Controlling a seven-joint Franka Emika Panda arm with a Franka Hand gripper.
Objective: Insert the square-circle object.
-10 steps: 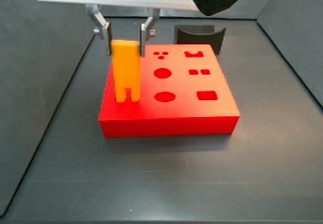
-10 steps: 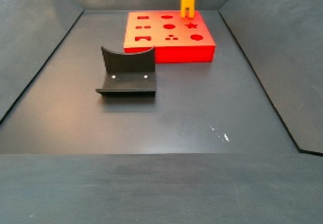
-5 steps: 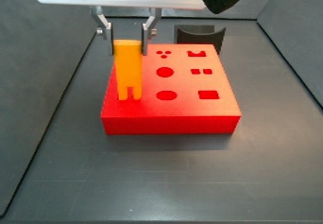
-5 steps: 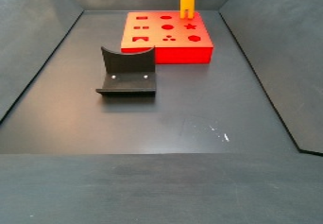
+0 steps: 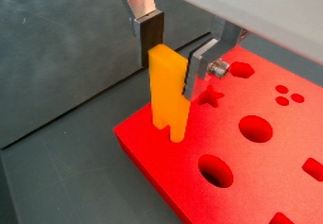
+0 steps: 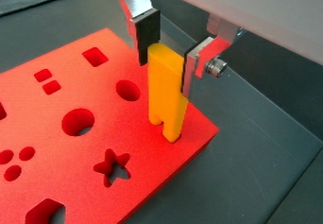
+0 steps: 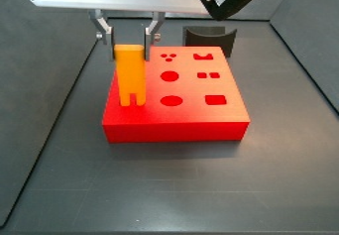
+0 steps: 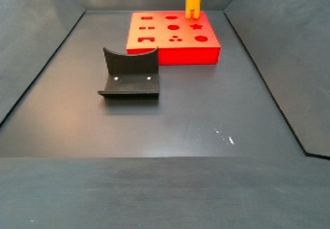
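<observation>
Gripper point(image 5: 175, 46) sits above the corner of the red block point(image 5: 252, 180), fingers straddling the top of the square-circle object point(image 5: 168, 91). In both wrist views the dark pads point(image 6: 147, 36) stand beside the bar's upper end with no gap showing on either side; contact cannot be confirmed, so whether the bar is gripped or released cannot be told. Jaws are set narrow, about the bar's width.

Square-circle object point(image 6: 167, 94) stands upright on the block's top face near one corner, its two prongs at the surface; how deep they go cannot be told. A star-shaped hole point(image 6: 112, 167) and a round hole point(image 6: 79, 123) lie nearby on the same face.

In a side view the bar point(image 7: 130, 74) rises at the block's point(image 7: 179, 105) near-left corner, with the gripper point(image 7: 127, 28) directly above.

Farther back, a dark grey curved block point(image 7: 211, 36) rests on the bench point(image 7: 159, 184) behind the red block, apart from it.
</observation>
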